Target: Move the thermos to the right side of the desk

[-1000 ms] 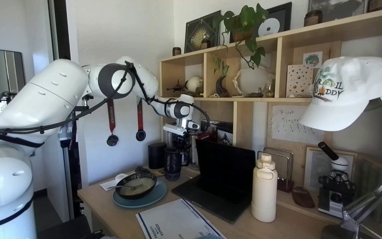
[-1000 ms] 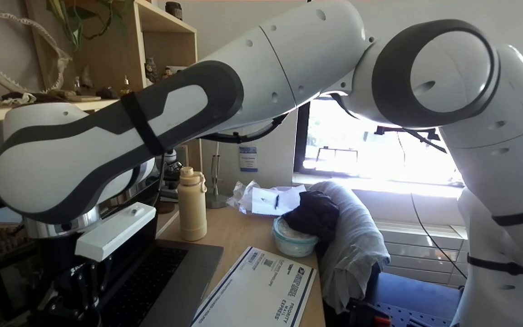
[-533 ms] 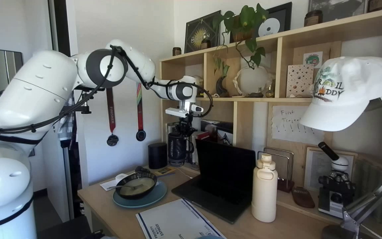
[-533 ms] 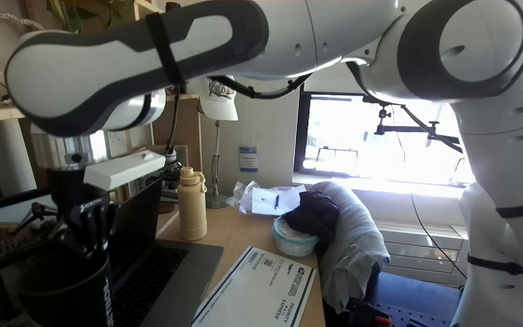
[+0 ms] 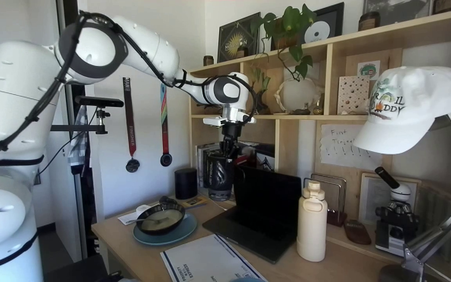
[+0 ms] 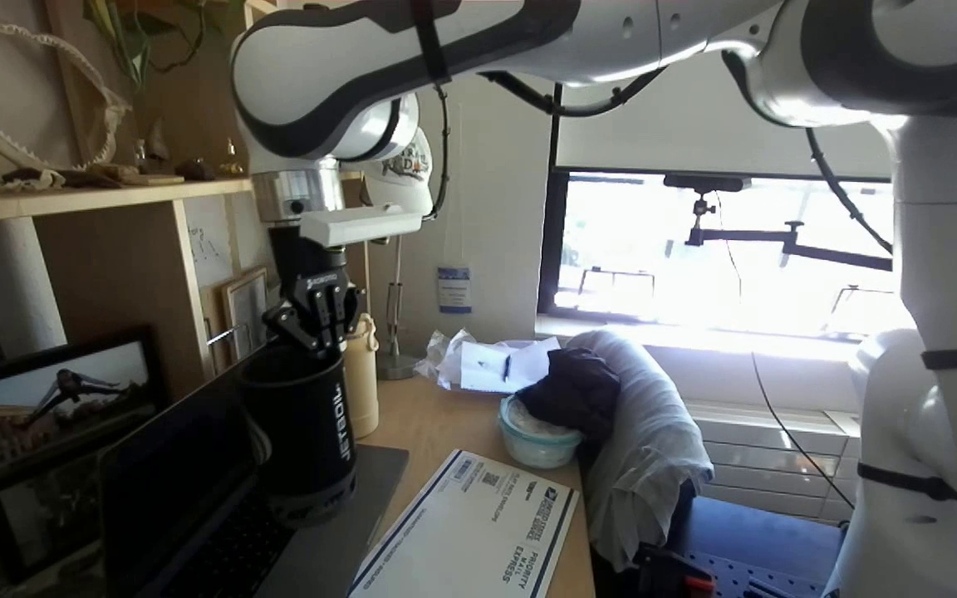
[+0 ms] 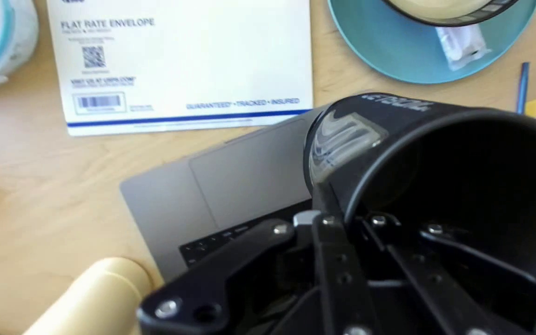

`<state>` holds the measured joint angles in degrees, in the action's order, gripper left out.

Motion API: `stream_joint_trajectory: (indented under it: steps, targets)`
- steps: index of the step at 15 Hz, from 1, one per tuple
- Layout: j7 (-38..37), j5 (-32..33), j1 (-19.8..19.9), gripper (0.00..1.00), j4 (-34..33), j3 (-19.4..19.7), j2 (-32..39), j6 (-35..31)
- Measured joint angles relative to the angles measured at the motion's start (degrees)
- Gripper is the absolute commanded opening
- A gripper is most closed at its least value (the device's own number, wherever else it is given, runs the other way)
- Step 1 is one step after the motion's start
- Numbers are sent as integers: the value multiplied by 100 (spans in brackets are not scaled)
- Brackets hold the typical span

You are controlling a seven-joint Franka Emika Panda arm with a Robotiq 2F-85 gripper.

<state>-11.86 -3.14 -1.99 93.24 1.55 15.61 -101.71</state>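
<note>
between narrowed fingers (image 7: 340, 260) of the gripper (image 7: 348, 209), pinches the black thermos (image 6: 300, 432), lettered jetboil down its side, by the wall at its rim, with one fingertip inside the mouth and the other against the outside. hangs it nearly upright beneath the fingers, with its base in mid-air and most of the mouth to their right in the wrist view. plays out before wooden shelving (image 5: 329, 86), over a light wooden desk (image 6: 437, 415), at the end of a white robot arm (image 5: 153, 43) arched high at left in an exterior view. shows the thermos overlapping a dark laptop (image 5: 266, 199), with its screen raised, in all three views; leaves unclear whether directly above it. takes in a white mail envelope (image 6: 478, 523) lying just beside the laptop, a cream bottle (image 5: 312, 223) standing near the laptop's right end in an exterior view, and a blue plate (image 7: 407, 60) well apart from the bottle. bears on that plate a dark bowl (image 5: 172, 229) with pale contents. ends, near the plate, on a slim blue stick (image 7: 523, 88).
</note>
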Motion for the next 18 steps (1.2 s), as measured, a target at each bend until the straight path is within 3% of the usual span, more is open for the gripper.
stream_joint_trajectory:
  steps: [7,18]
  targets:
    - [-772,0,647,4,1780,646,-942,-1021]
    - [-2992,294,1243,4,3140,1113,-1572,-2492]
